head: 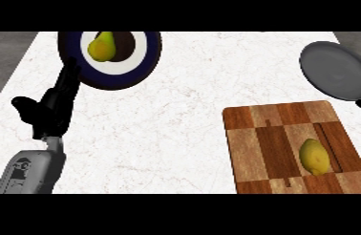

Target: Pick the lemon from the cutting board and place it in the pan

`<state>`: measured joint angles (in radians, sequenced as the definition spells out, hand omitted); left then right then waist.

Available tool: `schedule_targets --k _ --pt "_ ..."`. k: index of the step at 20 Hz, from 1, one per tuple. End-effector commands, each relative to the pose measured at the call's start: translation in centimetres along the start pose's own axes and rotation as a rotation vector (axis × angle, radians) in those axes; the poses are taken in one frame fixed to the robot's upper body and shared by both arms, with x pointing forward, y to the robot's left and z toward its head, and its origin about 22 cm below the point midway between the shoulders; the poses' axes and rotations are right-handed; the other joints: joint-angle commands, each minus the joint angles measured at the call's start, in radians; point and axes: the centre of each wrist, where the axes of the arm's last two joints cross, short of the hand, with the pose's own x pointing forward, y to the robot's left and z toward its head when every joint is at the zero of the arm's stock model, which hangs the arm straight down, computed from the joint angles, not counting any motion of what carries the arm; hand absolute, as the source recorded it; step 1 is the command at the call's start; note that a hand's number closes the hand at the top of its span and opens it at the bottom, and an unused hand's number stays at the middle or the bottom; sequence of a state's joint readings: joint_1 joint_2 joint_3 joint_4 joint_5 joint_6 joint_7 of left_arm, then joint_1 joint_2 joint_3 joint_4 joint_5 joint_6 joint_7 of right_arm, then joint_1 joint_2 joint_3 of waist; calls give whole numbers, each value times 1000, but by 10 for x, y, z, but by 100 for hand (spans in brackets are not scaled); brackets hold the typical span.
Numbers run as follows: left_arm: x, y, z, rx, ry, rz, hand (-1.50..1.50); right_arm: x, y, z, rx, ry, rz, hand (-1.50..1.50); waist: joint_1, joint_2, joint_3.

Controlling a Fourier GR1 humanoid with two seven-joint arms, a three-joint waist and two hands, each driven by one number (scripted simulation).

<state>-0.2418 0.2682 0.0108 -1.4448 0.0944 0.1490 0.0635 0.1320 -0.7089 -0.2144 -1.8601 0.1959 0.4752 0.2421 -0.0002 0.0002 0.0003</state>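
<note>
A yellow lemon (315, 156) lies on the wooden cutting board (261, 148) at the lower right, toward the board's right side. The grey pan (331, 69) sits at the far right edge, beyond the board, partly cut off by the view. My left hand (49, 110) stands at the left with its fingers straight, pointing up toward a plate; it holds nothing and is far from the lemon. My right hand does not show.
A dark blue and white plate (137, 62) at the upper left carries a yellow-green pear (102, 47). The white marble counter (176, 124) stretches between the plate and the board. The counter's left edge runs close to my left forearm.
</note>
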Motion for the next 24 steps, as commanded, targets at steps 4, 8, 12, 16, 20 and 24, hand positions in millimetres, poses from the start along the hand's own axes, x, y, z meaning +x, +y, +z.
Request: schedule_targets --k 4,8,12,16,20,24 --pt "5 3 5 9 1 11 0 -4 21 -9 83 -1 37 -150 0 -1 0" --pt "-17 6 15 -5 0 3 0 0 28 -23 115 -1 76 -150 1 0 0" --pt "-2 -4 -2 3 12 -4 0 3 38 -28 133 46 152 -150 0 1 0" --pt "4 5 -2 5 4 -4 0 20 37 -32 143 117 246 -150 2 1 -1" --pt "-3 -2 -3 -4 15 18 0 5 51 -43 172 135 262 -150 -1 0 0" --pt "2 -4 6 4 -13 -11 0 6 42 -44 183 143 237 -150 -2 -1 0"
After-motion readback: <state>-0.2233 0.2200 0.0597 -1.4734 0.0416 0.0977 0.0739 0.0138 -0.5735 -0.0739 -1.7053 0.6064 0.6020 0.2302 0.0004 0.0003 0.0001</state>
